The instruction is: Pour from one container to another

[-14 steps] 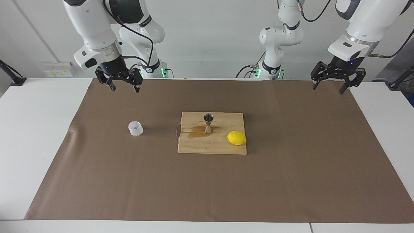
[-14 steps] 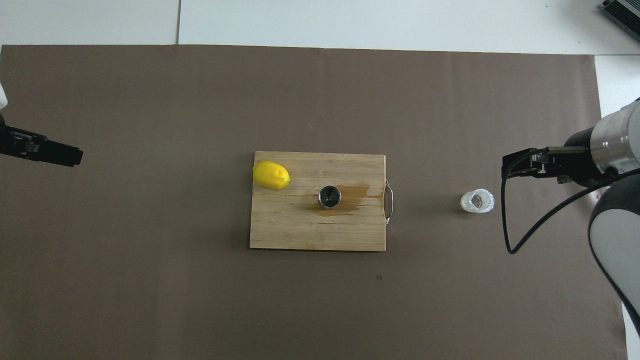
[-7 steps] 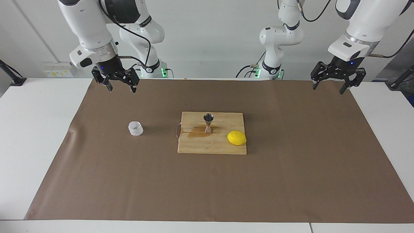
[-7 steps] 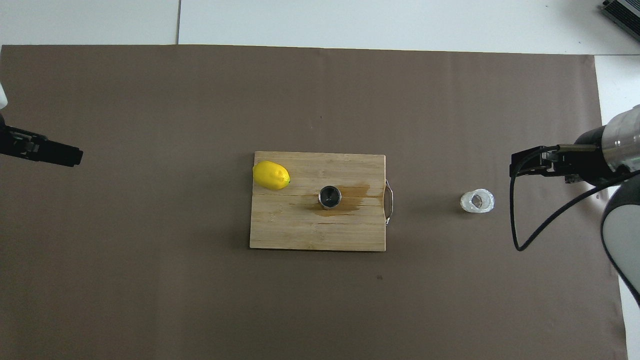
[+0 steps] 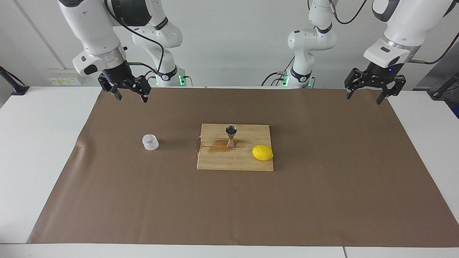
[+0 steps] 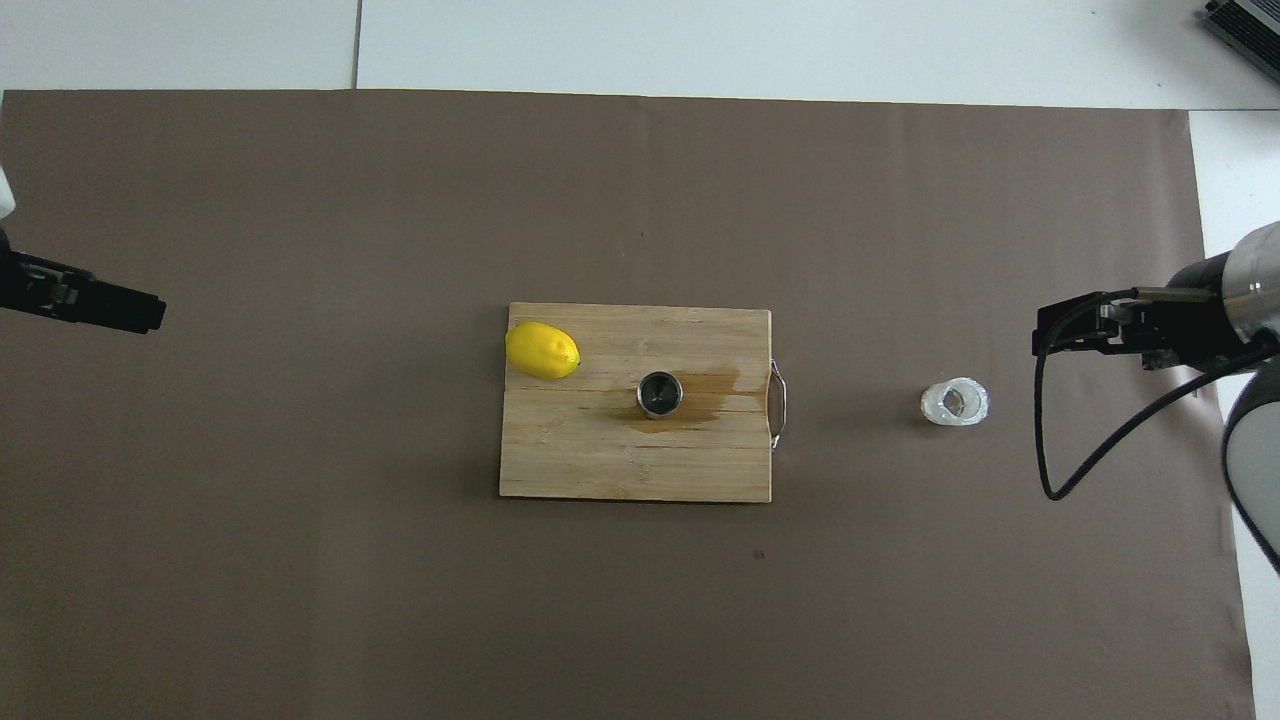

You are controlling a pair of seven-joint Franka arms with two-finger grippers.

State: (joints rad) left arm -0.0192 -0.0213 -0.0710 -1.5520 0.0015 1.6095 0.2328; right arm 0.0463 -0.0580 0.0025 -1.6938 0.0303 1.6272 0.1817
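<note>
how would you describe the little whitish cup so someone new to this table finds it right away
Start at the wooden cutting board in the middle of the brown mat. From its wire-handle end, look toward the right arm's end of the table: the cup stands alone on the mat. It is squat, translucent and crinkly-walled, unlike the shiny hourglass jigger and yellow lemon on the board.

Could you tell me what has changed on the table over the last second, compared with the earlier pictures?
Only the right gripper moved: open and empty, it drew away from the translucent cup toward the right arm's end of the table. Nothing was grasped or released. The cup, the steel jigger and lemon on the cutting board, its wet stain, and the waiting, open left gripper stayed put.
</note>
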